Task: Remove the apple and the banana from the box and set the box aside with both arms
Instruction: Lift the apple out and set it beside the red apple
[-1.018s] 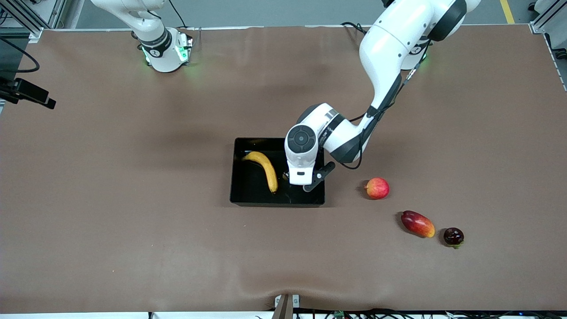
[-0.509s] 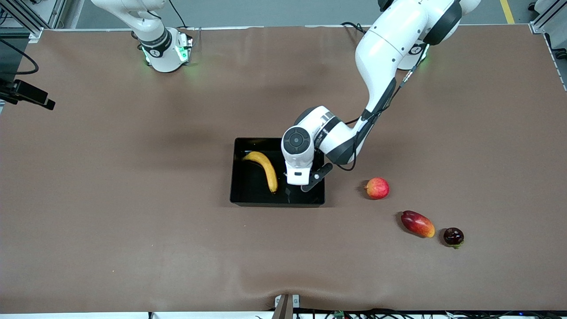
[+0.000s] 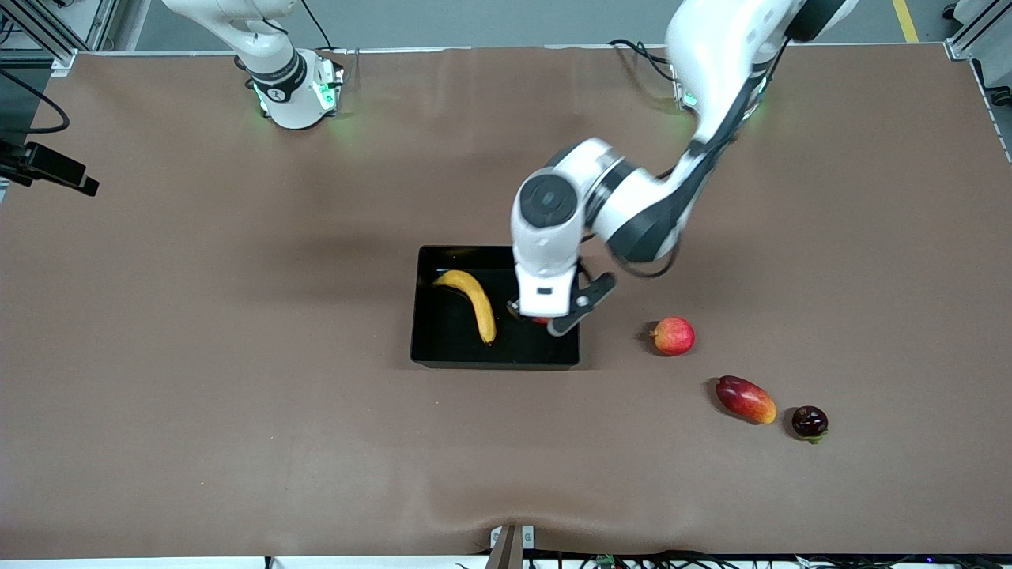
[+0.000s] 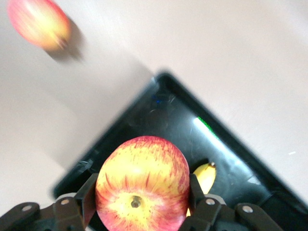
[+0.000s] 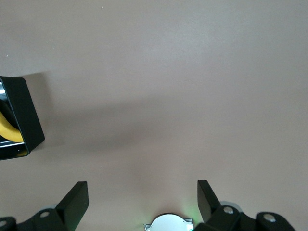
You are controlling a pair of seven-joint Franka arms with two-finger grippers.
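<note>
My left gripper (image 3: 542,314) hangs over the box (image 3: 443,357), at the end toward the left arm, shut on a round red apple with yellow streaks (image 4: 142,178). The fingers (image 4: 86,199) press both sides of the apple. From the front only a sliver of it (image 3: 541,320) shows under the hand. The black box (image 4: 144,115) holds the yellow banana (image 3: 474,304), whose tip (image 4: 206,175) shows beside the apple. My right gripper (image 5: 143,192) waits open over bare table near its base, with the box (image 5: 21,115) and banana (image 5: 7,127) at the edge of its view.
A second red and yellow apple (image 3: 673,335) lies on the brown table beside the box, toward the left arm's end. It also shows in the left wrist view (image 4: 38,24). Nearer the front camera lie a red-orange mango (image 3: 745,399) and a small dark fruit (image 3: 809,421).
My left gripper closed on the apple down in the box and has lifted up with it. The right arm, the banana and the fruits on the table have not moved.
</note>
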